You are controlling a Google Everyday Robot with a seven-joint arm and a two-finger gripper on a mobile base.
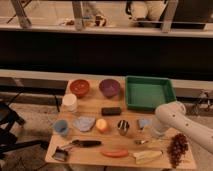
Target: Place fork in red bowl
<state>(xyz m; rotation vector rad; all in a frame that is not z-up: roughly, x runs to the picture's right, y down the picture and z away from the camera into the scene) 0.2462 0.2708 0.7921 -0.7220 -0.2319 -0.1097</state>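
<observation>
White arm mostly hides gripper over fork.

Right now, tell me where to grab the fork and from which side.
Take the fork by its slim handle, probably from straight above, jaws across its width: it lies flat on the table, so a sideways approach finds little to pinch. The gripper hangs close beside it.

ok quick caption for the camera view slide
gripper low over the right side of the wooden table, near the small silvery metal fork; round red bowl at back left
</observation>
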